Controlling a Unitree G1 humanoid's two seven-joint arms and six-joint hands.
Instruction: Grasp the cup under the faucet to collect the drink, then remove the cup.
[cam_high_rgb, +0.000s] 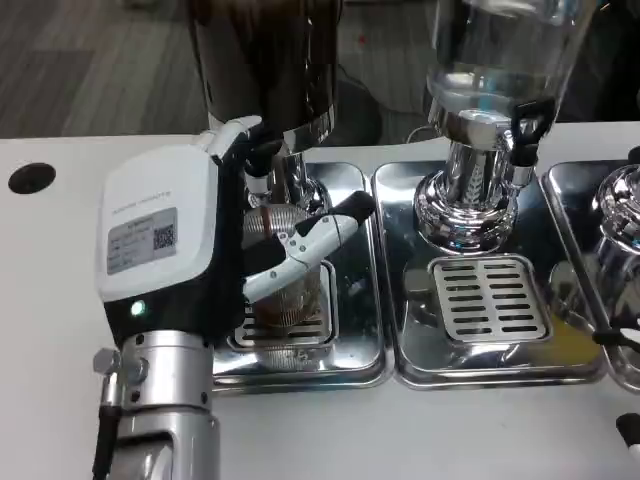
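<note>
Cup (285, 290) under faucet (262, 172), on drip grate (300, 335); my left hand (200, 250) is at the faucet's lever, above the cup.

The left hand (215, 250) hides most of the cup (290, 290), and its faucet (262, 170) is partly hidden. At 3 o'clock the frame edge cuts off the right hand (625, 385).

- White table (60, 330) runs across the front, w/ a round black hole (31, 177) near its left edge.
- Behind it, grey wood-look floor (95, 65), planks on a diagonal.
- Bright light glints off the metal trays (480, 368).
- Far back is dark, can't tell what's there.
</note>
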